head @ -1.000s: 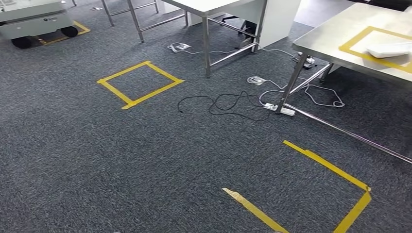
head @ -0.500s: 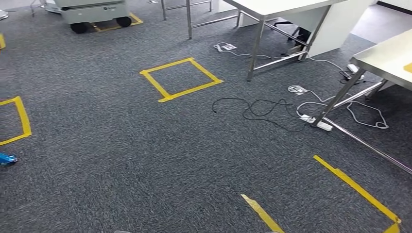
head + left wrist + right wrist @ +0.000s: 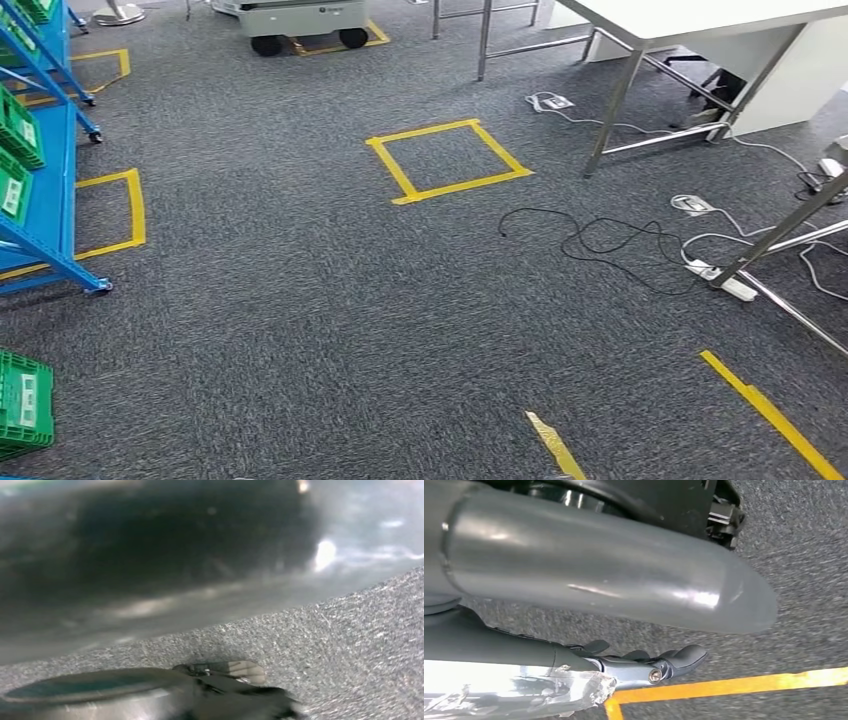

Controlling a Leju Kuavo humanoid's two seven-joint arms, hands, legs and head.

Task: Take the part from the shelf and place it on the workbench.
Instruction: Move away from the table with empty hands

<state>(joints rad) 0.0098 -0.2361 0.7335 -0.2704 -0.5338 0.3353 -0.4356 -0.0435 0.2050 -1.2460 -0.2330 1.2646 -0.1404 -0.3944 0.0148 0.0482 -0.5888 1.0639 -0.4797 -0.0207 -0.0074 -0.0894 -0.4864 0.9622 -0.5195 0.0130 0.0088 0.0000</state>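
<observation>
Your blue steel shelf, hung with green plastic bins, stands at the left edge of the grey carpet; which bin holds the part you cannot tell, so nothing is yet picked. The right hand hangs over a yellow tape line, fingers loosely apart and holding nothing. The left hand is too blurred to judge. A white-topped metal workbench waits at the far right. Approach, grasp, carry and placing all remain, by this view.

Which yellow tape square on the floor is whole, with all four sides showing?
The yellow square in the middle of the carpet. The one beside the blue shelf is partly hidden behind it.
</observation>
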